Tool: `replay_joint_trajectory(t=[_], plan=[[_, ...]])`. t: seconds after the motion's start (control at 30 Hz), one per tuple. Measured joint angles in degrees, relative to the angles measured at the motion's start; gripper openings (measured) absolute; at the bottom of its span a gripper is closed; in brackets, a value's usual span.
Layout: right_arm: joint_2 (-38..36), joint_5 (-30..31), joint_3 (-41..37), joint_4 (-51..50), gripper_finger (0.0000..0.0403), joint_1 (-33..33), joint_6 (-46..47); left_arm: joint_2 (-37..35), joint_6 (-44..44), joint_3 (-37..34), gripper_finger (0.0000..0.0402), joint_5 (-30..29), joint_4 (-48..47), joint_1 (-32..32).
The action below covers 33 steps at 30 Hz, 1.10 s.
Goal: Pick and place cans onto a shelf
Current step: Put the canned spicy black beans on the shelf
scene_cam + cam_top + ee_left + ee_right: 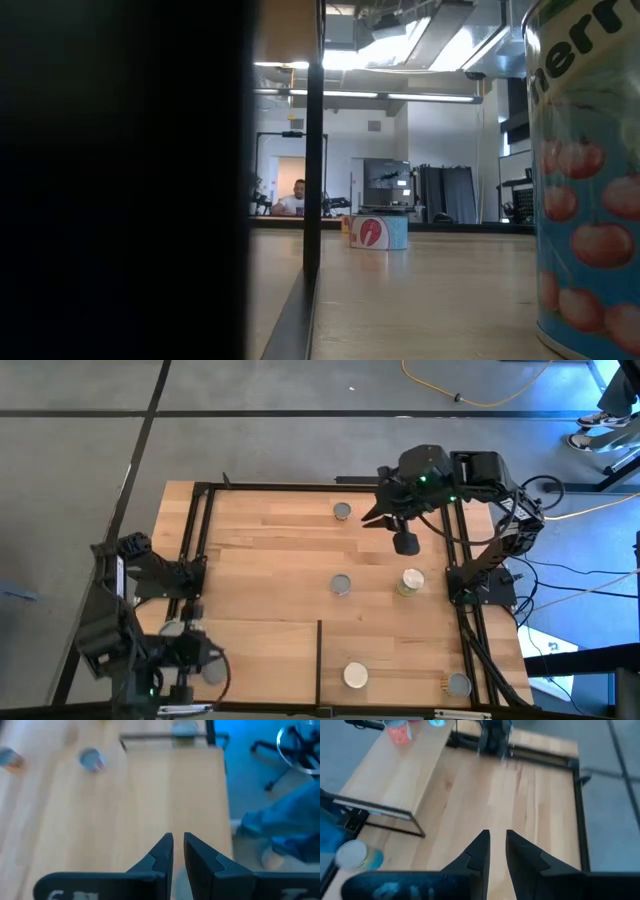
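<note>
Showing task partway, by est.: approx. three cans point(398, 731) sitting on shelf point(260, 660) nr left arm; five not yet shelved, scattered on tabletop point(270, 560), e.g. white-top can point(411, 582). Right pincer point(497, 834) hovering over tabletop's far side, fingers nearly together, gripping nothing. Left pincer point(178, 837) waiting over shelf, likewise nearly together, empty.

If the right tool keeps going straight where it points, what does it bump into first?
Probably just the bare wooden tabletop. The right tool, its fingers nearly together and empty, points down across open boards. The cans sit well off to the side.
</note>
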Motion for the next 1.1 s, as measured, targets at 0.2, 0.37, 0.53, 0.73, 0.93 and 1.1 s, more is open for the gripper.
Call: replay_joint_trajectory(t=[0.2, 0.37, 0.53, 0.73, 0.93, 1.1], plan=[[0.0, -0.6, 0.0, -8.2, 0.0064, 0.4, 0.7, -3.5, 7.5, -0.1, 0.0037, -3.9, 0.1, 3.5], [0.0, -3.5, 0.0, -8.4, 0.0064, 1.8, 1.9, -6.1, 12.0, -0.1, 0.0037, -4.4, 0.1, 7.4], [0.0, -9.3, 0.0, -8.4, 0.0064, 4.4, 2.8, -7.9, 18.9, -0.1, 0.0037, -5.6, 0.1, 11.7], [-1.4, -20.7, 0.0, -8.4, 0.0064, 10.2, 5.0, -9.6, 29.4, -0.1, 0.0037, -8.0, 0.1, 15.8], [-5.1, -20.9, -2.3, -8.4, 0.0064, 17.5, 15.4, -11.9, 37.4, -0.1, 0.0037, -8.3, 0.1, 19.8], [-8.9, -16.5, -6.8, -8.5, 0.0064, 23.9, 28.7, -12.6, 42.6, -0.1, 0.0037, -8.1, 0.1, 23.6]])
